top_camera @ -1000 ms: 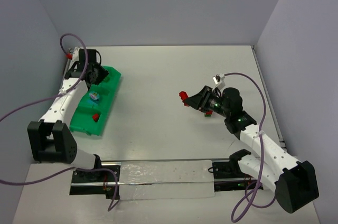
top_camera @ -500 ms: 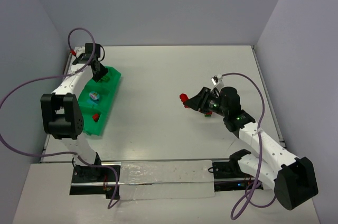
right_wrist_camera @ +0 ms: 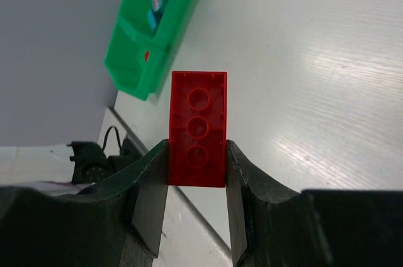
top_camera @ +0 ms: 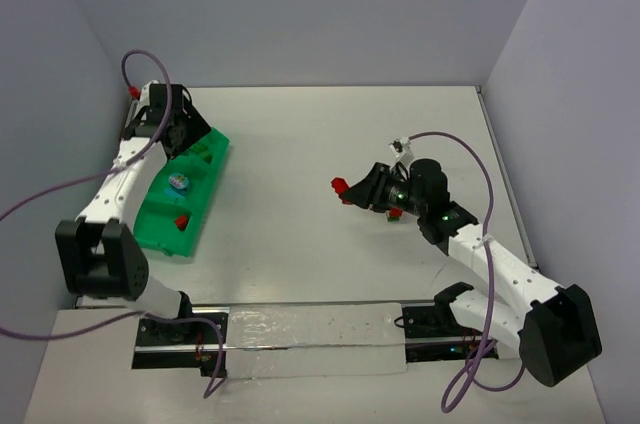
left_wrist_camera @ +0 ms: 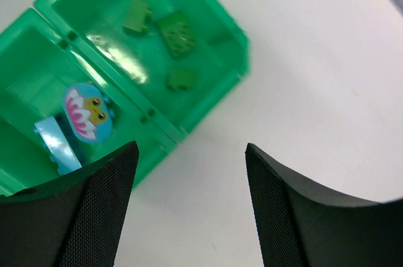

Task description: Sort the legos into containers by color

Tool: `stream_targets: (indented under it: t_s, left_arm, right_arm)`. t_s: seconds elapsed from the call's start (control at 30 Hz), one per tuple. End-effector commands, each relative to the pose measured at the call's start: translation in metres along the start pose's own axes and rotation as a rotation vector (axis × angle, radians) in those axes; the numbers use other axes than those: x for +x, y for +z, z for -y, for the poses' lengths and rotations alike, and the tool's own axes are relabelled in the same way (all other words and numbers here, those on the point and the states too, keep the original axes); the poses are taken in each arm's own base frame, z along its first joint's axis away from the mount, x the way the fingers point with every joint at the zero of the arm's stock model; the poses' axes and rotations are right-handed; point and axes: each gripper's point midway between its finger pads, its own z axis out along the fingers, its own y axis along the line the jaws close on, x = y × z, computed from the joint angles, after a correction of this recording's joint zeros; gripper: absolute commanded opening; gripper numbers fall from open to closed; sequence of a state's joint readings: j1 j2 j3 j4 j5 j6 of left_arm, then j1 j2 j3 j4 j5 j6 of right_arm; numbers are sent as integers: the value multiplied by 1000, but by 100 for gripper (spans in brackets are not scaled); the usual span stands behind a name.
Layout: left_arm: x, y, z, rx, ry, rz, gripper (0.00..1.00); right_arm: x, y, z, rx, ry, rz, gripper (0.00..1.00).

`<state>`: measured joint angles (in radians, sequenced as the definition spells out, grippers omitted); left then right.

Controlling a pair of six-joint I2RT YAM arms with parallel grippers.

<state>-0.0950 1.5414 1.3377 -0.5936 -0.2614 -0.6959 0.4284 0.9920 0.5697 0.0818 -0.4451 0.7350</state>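
The containers are one long green tray [top_camera: 201, 206] at the table's left; its end compartment [left_wrist_camera: 208, 2] holds three green legos [left_wrist_camera: 178, 33]. The compartment beside it holds a light blue lego [left_wrist_camera: 55, 144] and a round blue piece with a cartoon face [left_wrist_camera: 88, 111]. A red lego [top_camera: 181, 221] lies nearer the tray's front end. My left gripper [left_wrist_camera: 190, 148] hangs open above the tray's far end [top_camera: 176, 126], nothing between its fingers. My right gripper [right_wrist_camera: 197, 153] is shut on a red lego [right_wrist_camera: 198, 130], held above mid-table [top_camera: 344, 187]; the tray [right_wrist_camera: 157, 24] lies far to the left of it.
A speck of red [top_camera: 396, 212] shows on the table under the right wrist. Grey walls close in the left, back and right sides. A clear plastic strip [top_camera: 310, 339] and the arm bases line the near edge. A purple cable [top_camera: 140, 69] loops over the left arm.
My left gripper's jaws have opened above the tray's far compartment and the arm has swung about there. My right gripper has carried the red lego slightly leftward.
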Motion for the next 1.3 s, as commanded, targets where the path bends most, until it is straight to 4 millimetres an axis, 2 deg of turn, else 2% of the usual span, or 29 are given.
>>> stream_targets:
  t_s: [0.0, 0.07, 0.13, 0.2, 0.3, 0.4, 0.5, 0.77, 1.0, 1.27]
  left_arm:
    - [4, -87, 74, 472, 155, 77, 75]
    - [32, -128, 103, 746, 267, 22, 79]
    - [67, -186, 113, 1071, 379, -21, 81]
    - [86, -215, 115, 1242, 449, -68, 82]
    - [118, -242, 115, 1400, 531, -186, 82]
    - [145, -253, 117, 1450, 597, -264, 82]
    - [161, -260, 121, 1485, 617, -317, 82]
    - [179, -279, 117, 1592, 638, -383, 77]
    - [194, -284, 117, 1644, 635, -465, 77]
    - [200, -288, 121, 1678, 627, -500, 73]
  right_arm:
    - [-3, 2, -50, -188, -122, -47, 8]
    - [-1, -1, -67, -276, -141, -51, 8]
    - [10, -10, -86, -398, -156, -116, 8]
    - [14, -16, -97, -469, -167, -145, 8]
    - [20, -23, -112, -558, -193, -187, 9]
    - [28, -26, -123, -598, -237, -230, 9]
    - [28, -22, -130, -592, -257, -234, 10]
    - [28, -20, -140, -615, -261, -237, 10]
    - [31, -21, -151, -662, -285, -252, 10]
    - [36, -22, -156, -683, -310, -273, 10]
